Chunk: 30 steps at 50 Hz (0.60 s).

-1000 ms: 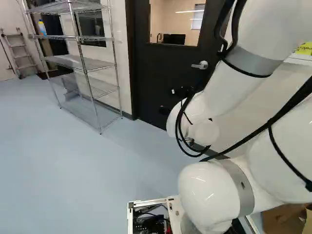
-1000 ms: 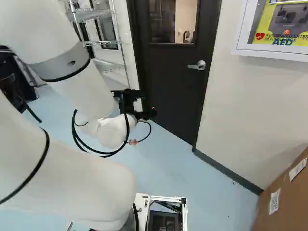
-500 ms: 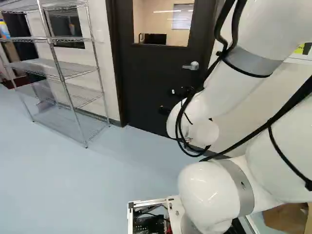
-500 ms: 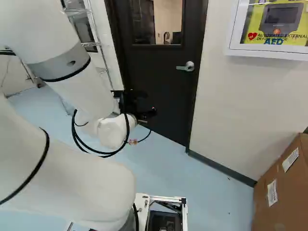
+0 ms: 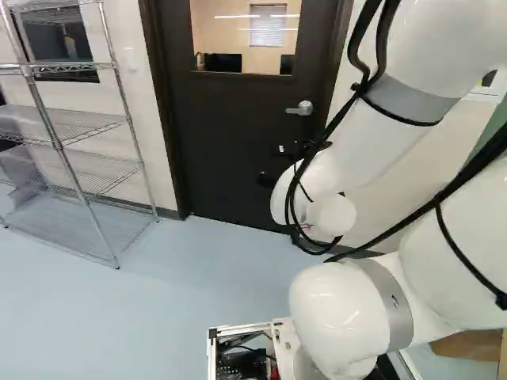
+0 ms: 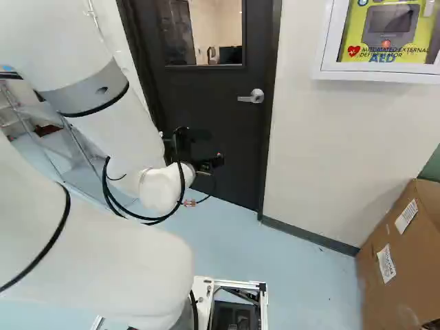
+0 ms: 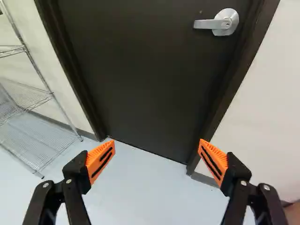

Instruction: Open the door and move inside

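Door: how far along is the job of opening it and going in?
Done: only the approach looks made; the door is right ahead in all views, but shut.

In hand: nothing gripped. The hand is open, clear of the lever handle.

Left: probably reaching and turning the handle, opening the door, driving through.

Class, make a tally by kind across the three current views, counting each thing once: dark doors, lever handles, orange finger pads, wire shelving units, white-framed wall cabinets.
Dark door: 1
Lever handle: 1
Orange finger pads: 2
Wire shelving unit: 1
White-framed wall cabinet: 1
Total: 6
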Available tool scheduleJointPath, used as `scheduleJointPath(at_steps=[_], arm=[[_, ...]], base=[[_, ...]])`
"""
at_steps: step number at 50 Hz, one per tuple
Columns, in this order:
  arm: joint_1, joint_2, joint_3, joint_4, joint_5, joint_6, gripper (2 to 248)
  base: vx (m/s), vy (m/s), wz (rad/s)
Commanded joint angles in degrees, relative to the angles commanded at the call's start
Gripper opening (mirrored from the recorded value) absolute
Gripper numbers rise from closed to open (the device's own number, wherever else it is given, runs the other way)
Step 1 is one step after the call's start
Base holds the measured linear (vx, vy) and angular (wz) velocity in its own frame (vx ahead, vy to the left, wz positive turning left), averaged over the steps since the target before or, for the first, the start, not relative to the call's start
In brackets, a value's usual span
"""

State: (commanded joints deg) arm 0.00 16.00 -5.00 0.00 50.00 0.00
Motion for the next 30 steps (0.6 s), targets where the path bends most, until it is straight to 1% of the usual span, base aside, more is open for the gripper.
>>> scheduleJointPath(at_steps=[15,30], arm=[[0.0,0.0,0.0,0.0,0.0,0.0,247],[0.0,0.0,0.0,0.0,0.0,0.0,247]], base=[[0.164,0.1,-0.323],[0.158,0.119,-0.322]])
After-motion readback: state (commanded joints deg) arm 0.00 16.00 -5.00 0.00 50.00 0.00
